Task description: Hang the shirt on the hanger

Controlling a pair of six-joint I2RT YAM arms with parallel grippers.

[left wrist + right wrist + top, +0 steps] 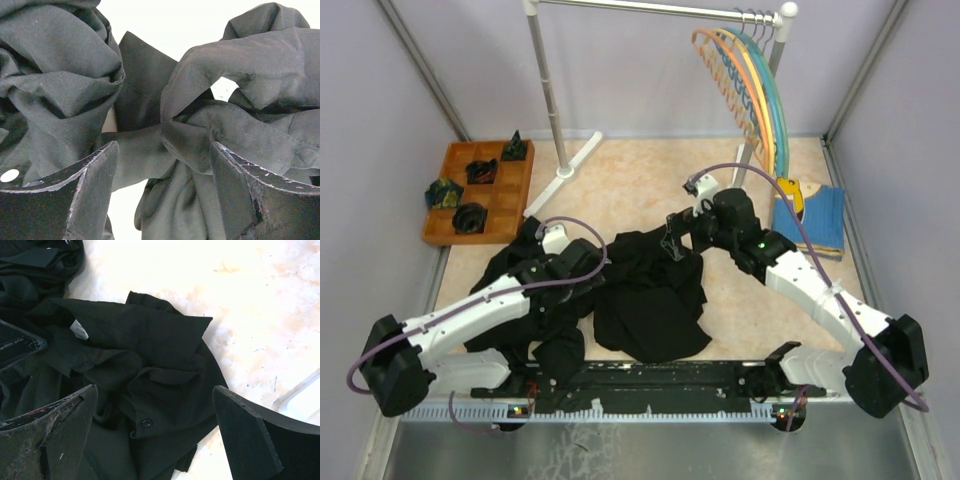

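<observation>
The black shirt [650,295] lies crumpled in the middle of the table. My left gripper [592,268] is at the shirt's left side; in the left wrist view it [162,150] is open, with folds of the shirt [200,130] bunched between and beyond the fingers [95,185]. My right gripper [672,240] is over the shirt's far edge; in the right wrist view it [155,395] is wide open above the collar [150,370], where a button and a white label show. The orange hanger [718,72] hangs on the rack at the back right, apart from both grippers.
A yellow and teal hangers [770,95] hang beside the orange one on the white rack [548,90]. A wooden compartment tray [515,195] with small dark items sits back left. A blue-and-yellow garment [812,215] lies at the right. A black rail [660,378] runs along the near edge.
</observation>
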